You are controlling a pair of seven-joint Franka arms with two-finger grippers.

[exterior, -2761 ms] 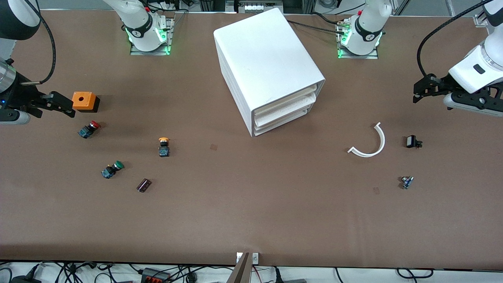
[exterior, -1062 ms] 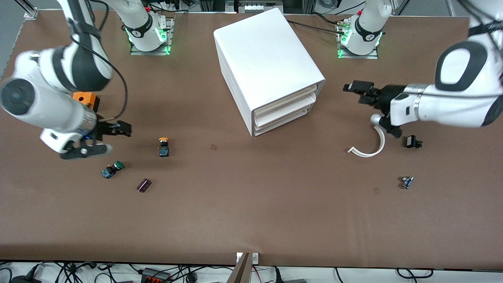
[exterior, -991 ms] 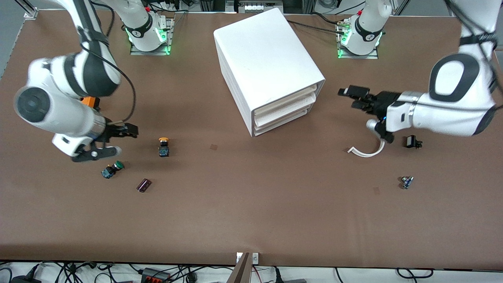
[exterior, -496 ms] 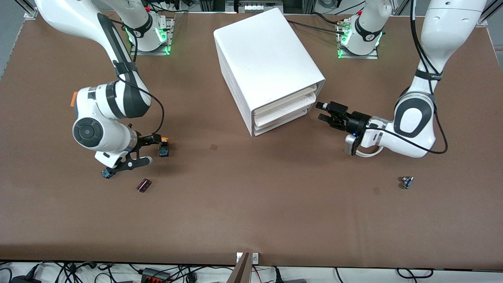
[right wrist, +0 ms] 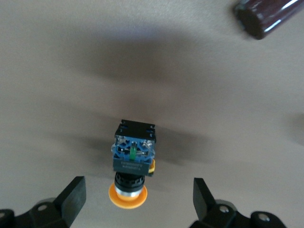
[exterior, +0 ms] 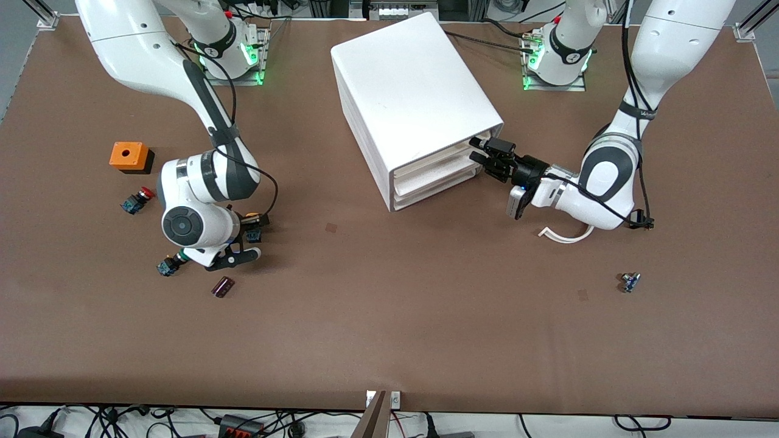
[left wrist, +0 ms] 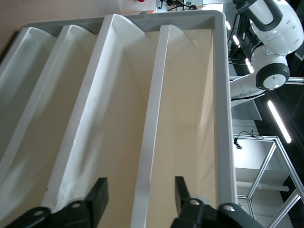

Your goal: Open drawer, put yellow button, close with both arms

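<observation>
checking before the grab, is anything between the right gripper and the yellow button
Nothing visible. The right gripper is open over the yellow button, which lies between its fingers on bare table. The dark cylinder lies apart.

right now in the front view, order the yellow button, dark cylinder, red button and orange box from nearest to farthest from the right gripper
1. yellow button: between the open fingers of the right gripper.
2. dark cylinder: nearer the front camera.
3. red button: toward the right arm's end of the table.
4. orange box: beside the red button, farther from the front camera.
</observation>
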